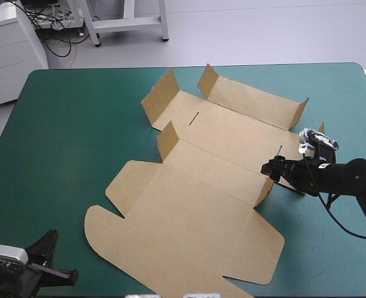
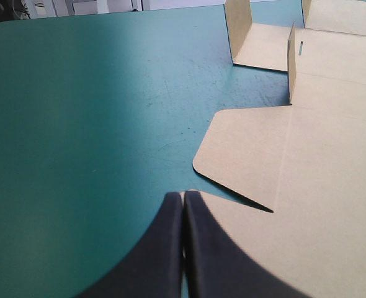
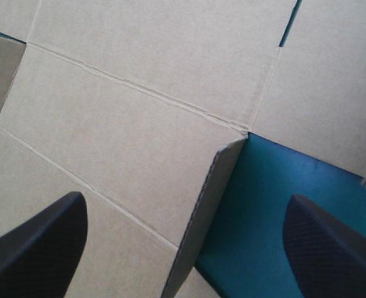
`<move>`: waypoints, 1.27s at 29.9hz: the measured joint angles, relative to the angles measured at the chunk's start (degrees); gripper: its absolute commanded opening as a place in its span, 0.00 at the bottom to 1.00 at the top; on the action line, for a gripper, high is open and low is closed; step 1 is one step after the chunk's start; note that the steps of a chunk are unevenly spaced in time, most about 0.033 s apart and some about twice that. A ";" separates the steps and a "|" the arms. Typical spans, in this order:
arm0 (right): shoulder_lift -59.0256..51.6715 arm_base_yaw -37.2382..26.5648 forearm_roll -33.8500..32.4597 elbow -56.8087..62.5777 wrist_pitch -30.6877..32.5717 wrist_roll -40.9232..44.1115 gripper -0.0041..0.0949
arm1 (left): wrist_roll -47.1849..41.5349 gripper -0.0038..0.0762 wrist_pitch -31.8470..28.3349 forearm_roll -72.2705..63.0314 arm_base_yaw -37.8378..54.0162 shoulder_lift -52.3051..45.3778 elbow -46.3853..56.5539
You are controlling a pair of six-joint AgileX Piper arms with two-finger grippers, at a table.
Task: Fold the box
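The brown box point(image 1: 195, 205) lies as a cut sheet in the middle of the table. Its near lid panel is flat, and several flaps at the far end point(image 1: 251, 99) stand raised. My right gripper point(image 1: 271, 170) is open at the sheet's right edge. In the right wrist view the right gripper point(image 3: 186, 248) straddles a small raised side flap point(image 3: 198, 217), with one finger over the board and the other over the cover. My left gripper point(image 1: 49, 239) sits shut at the table's near left corner. The left gripper point(image 2: 183, 208) points at the box's rounded flap point(image 2: 245, 161) without touching it.
A broad stretch of teal-green cover point(image 1: 65, 136) shows left of the box, and a narrower strip point(image 1: 344, 93) shows on the right. The table's far edge point(image 1: 189, 67) runs behind the raised flaps.
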 measured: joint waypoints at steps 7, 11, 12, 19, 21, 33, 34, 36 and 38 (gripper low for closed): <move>7.16 0.00 1.62 -0.01 -0.98 -2.68 0.72 | 0.00 0.01 0.00 0.00 0.00 0.00 0.00; 9.19 0.00 4.07 -0.07 -1.46 -4.08 0.68 | 0.00 0.01 0.00 0.00 0.00 0.00 0.00; 9.57 0.00 4.78 -0.07 -1.54 -4.53 0.67 | 0.00 0.01 0.00 0.00 0.00 0.00 0.00; 11.30 0.00 7.79 -0.37 -1.60 -5.57 0.65 | 0.00 0.01 0.00 0.00 0.00 -0.02 0.00; 11.89 0.04 7.84 -0.37 -1.53 -5.61 0.65 | 0.00 0.01 0.00 0.00 0.00 -0.02 0.00; 14.16 0.11 7.86 -0.42 -0.69 -5.80 0.15 | 0.00 0.01 0.00 0.00 0.00 -0.02 0.00; 14.14 0.11 7.86 -0.42 -0.69 -5.87 0.09 | 0.00 0.01 0.00 0.00 0.00 -0.02 0.00; 14.14 0.11 7.63 -0.42 -0.57 -6.00 0.02 | 0.00 0.01 0.00 0.00 0.00 -0.02 0.00; 14.14 0.11 7.84 -0.42 -0.57 -6.96 0.02 | -0.07 0.01 0.00 0.00 0.00 -0.02 0.00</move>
